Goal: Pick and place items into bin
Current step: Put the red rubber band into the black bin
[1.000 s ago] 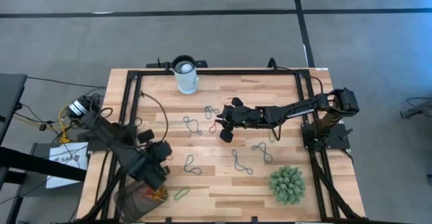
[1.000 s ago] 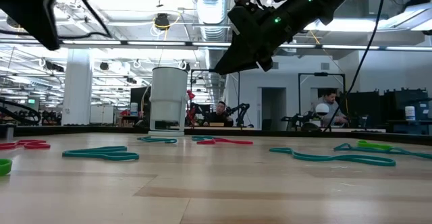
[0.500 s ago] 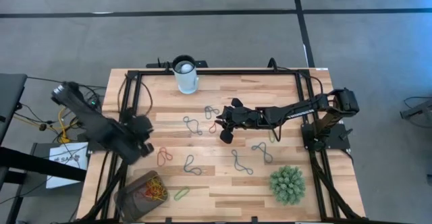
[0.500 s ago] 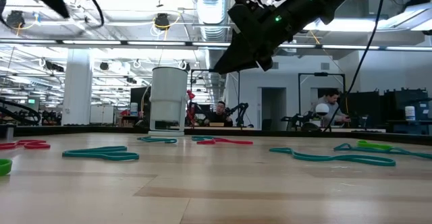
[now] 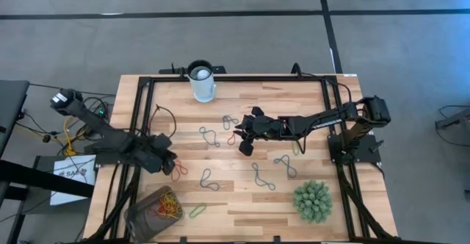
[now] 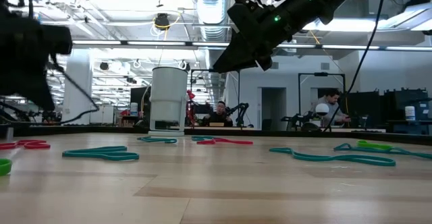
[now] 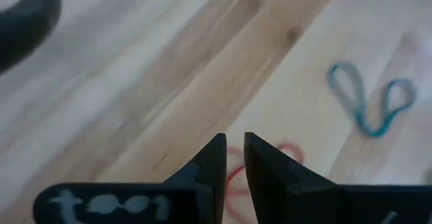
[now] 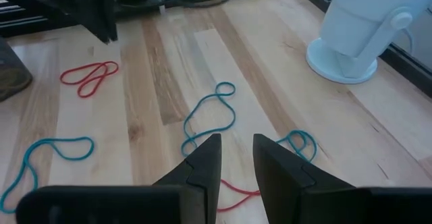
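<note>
Several looped bands lie flat and scattered on the wooden table [image 5: 242, 200]: teal ones [image 5: 208, 178], a red one [image 5: 178, 170] and a green one [image 5: 198, 212]. The brownish bin [image 5: 141, 216] stands at the near left corner with orange and yellow bands [image 5: 167, 206] inside. My left gripper [image 5: 167, 161] hangs just above the table at the left. Its fingers [image 7: 231, 140] stand a narrow gap apart, with the red band [image 7: 293, 153] right beyond them, and nothing between them. My right gripper [image 5: 244, 137] hovers open at mid-table [image 8: 236, 143] over another red band [image 8: 229, 193].
A white cup [image 5: 202, 82] stands at the far edge. A spiky green plant ball [image 5: 312, 200] sits near the right front corner. Black frame rails [image 5: 139, 126] run along the table's sides. More teal bands [image 8: 210, 116] lie ahead of my right gripper.
My left gripper has left its place over the bin. It has swung toward the table's far edge, turned, and come down low beside the red band at the left. The bin's bands now show uncovered. My right arm has kept still.
</note>
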Controlling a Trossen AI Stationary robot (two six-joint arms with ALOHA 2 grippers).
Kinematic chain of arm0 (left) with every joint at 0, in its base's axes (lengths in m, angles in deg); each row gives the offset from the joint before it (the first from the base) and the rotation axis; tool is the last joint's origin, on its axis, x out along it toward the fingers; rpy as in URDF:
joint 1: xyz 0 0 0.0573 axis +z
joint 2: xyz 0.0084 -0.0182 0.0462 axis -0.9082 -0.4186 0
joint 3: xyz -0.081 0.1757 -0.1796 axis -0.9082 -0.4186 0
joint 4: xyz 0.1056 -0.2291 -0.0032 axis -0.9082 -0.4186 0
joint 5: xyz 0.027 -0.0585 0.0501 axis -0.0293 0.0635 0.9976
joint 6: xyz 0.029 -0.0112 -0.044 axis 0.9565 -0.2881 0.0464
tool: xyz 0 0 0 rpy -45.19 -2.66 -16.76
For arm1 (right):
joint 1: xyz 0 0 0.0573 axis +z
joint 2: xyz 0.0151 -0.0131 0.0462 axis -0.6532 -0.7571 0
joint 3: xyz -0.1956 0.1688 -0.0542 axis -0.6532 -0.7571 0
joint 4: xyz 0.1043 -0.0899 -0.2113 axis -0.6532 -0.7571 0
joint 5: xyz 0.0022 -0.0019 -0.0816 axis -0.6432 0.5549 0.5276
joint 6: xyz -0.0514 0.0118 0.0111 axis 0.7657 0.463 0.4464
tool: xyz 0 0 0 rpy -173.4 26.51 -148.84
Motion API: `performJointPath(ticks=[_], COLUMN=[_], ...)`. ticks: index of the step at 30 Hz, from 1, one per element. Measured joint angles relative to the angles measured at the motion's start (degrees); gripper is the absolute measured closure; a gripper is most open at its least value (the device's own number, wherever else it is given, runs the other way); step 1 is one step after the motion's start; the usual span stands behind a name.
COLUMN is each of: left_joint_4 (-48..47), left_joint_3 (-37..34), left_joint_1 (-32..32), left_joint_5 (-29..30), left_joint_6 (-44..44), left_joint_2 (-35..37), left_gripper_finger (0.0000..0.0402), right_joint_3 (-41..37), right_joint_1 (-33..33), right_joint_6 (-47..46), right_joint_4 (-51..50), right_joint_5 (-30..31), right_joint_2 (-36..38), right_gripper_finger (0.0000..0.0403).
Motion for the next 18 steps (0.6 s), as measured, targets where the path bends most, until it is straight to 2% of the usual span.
performJointPath(ticks=[3,7,18], left_joint_4=[0.6,1.0,3.1], left_joint_3=[-0.3,-0.3,-0.2], left_joint_1=[0.9,1.3,1.2], left_joint_5=[-4.4,-7.4,-6.3], left_joint_6=[1.2,4.4,4.9], left_joint_2=[-2.4,-6.3,-16.3], left_gripper_finger=[0.036,0.036,0.0352], right_joint_3=[0.0,0.0,0.0], right_joint_1=[0.0,-0.3,-0.4], right_joint_6=[0.3,0.4,0.4], right_joint_4=[0.0,0.2,0.2], right_joint_5=[0.1,0.1,0.1], right_joint_2=[0.0,0.0,0.0], right_gripper_finger=[0.0321,0.0321,0.0321])
